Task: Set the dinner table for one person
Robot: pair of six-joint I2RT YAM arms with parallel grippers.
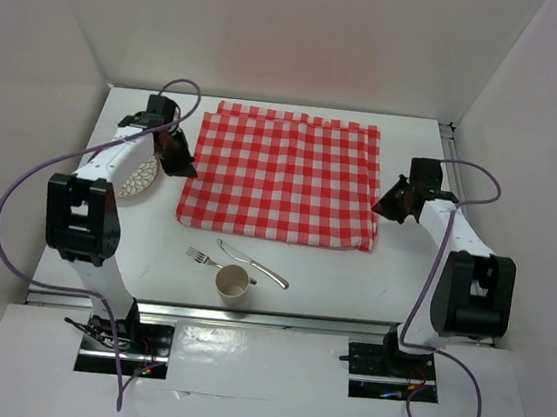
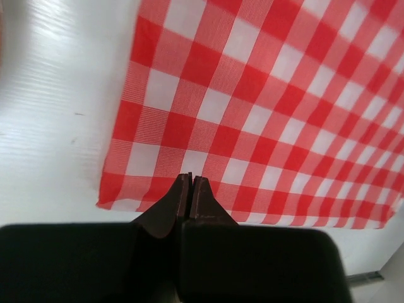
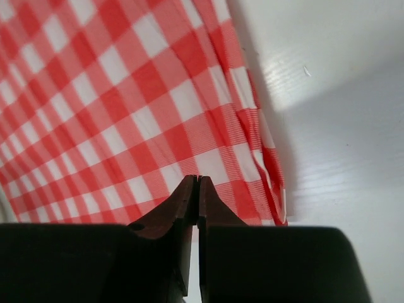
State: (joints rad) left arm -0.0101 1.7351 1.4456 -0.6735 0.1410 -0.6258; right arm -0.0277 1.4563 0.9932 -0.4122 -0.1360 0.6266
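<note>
One checked cloth (image 1: 282, 174) is lying flat on the dinner table's (image 1: 351, 277) far half, so laying it is looking done. The left gripper (image 2: 191, 178) and right gripper (image 3: 197, 180) are hovering at its near corners, both closed on nothing. The next move is probably calling for opening onto the one plate (image 1: 139, 181) (half under the left arm), then one fork (image 1: 200, 257), one knife (image 1: 252, 263) and one cup (image 1: 233, 283).

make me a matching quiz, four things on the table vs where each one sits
Things:
1 red-and-white checked cloth
2 tan round cup
3 white patterned plate
4 silver metal fork

Places:
A partly under the left arm
B just left of the silver metal knife
C spread across the middle of the white dinner table
D closest to that table's near edge

Pairs: 1-C, 2-D, 3-A, 4-B
</note>
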